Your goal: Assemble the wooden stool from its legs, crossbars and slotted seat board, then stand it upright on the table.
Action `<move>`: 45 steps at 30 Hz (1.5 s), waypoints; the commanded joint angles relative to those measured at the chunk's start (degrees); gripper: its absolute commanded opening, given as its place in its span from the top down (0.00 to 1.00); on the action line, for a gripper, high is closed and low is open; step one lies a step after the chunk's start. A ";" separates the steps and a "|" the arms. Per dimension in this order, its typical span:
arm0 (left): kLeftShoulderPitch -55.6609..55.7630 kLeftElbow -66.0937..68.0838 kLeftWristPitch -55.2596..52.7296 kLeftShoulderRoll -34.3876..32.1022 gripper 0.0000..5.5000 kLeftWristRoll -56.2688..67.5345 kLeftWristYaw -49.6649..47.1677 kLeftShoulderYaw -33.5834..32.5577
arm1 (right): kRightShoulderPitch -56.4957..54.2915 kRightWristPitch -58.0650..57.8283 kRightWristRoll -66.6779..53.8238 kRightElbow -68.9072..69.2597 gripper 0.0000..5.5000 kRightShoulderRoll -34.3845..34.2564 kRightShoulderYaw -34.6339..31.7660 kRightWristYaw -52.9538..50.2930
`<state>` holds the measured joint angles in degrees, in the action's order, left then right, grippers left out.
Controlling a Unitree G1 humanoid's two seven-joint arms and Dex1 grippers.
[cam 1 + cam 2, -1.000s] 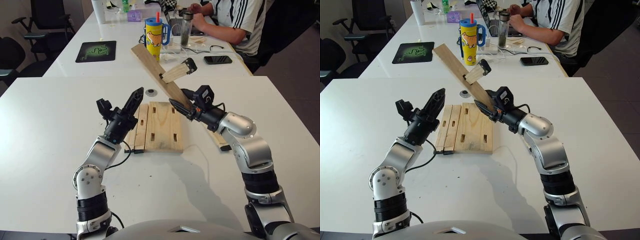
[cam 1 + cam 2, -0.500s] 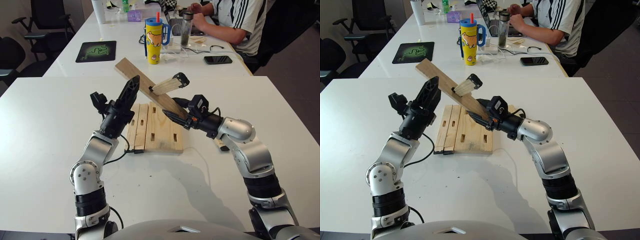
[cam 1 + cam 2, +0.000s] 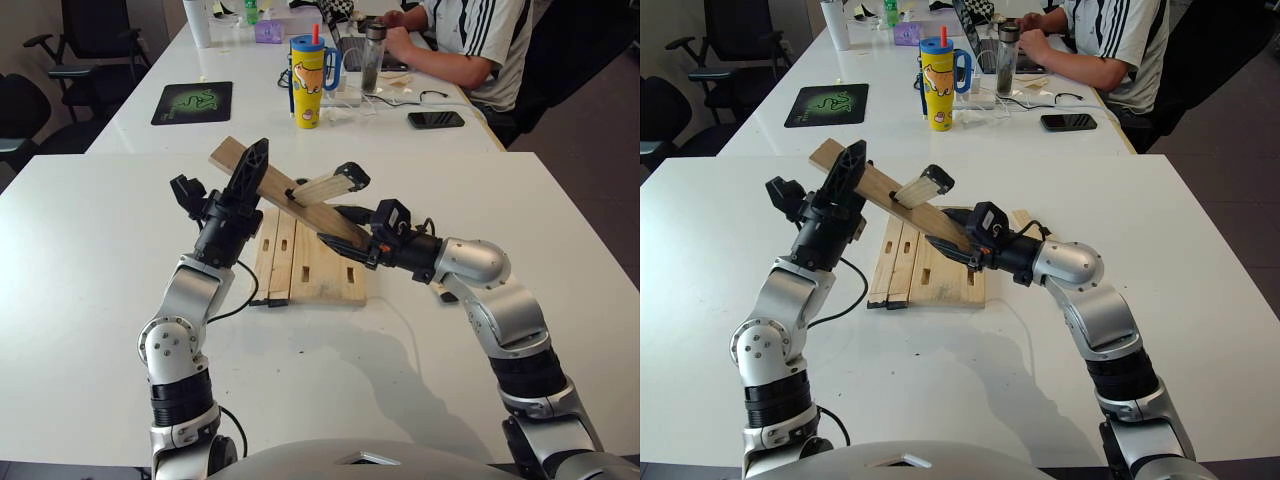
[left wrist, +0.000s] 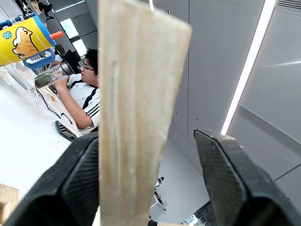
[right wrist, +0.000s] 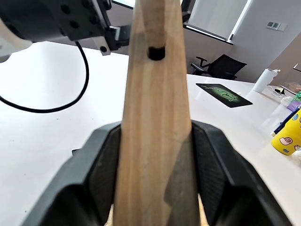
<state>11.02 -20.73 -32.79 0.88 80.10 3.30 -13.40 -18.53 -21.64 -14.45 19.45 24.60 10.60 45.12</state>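
A long wooden leg board [image 3: 300, 200] hangs slanted above the table, with a short crossbar [image 3: 327, 184] pegged into its middle. My right gripper [image 3: 345, 230] is shut on the board's lower end, and its pads [image 5: 101, 169] press both faces of the board [image 5: 157, 117]. My left gripper [image 3: 257, 160] is open and straddles the board's upper end; the board [image 4: 136, 117] stands between its fingers [image 4: 225, 183], with a gap on one side. The slotted seat board [image 3: 325, 272] lies flat on the table under the leg board.
Narrow slotted slats [image 3: 277, 255] lie against the seat board's left side. Another wooden piece [image 3: 442, 288] lies by my right forearm. On the far table stand a yellow cup [image 3: 310, 68], a phone [image 3: 435, 120] and a dark mat [image 3: 192, 102].
The right gripper has swung the leg board leftward and lower. The left gripper has risen from beside the seat board and now has the board's upper end between its fingers.
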 commanded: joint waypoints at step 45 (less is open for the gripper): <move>0.62 11.43 9.58 -1.68 0.81 -14.83 -2.49 -6.75 | -3.03 17.67 25.46 -25.18 0.45 5.81 19.10 3.24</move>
<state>11.41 -9.92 -23.01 -0.77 66.17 0.30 -20.42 -19.72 -6.90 6.36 -1.92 30.92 28.08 51.16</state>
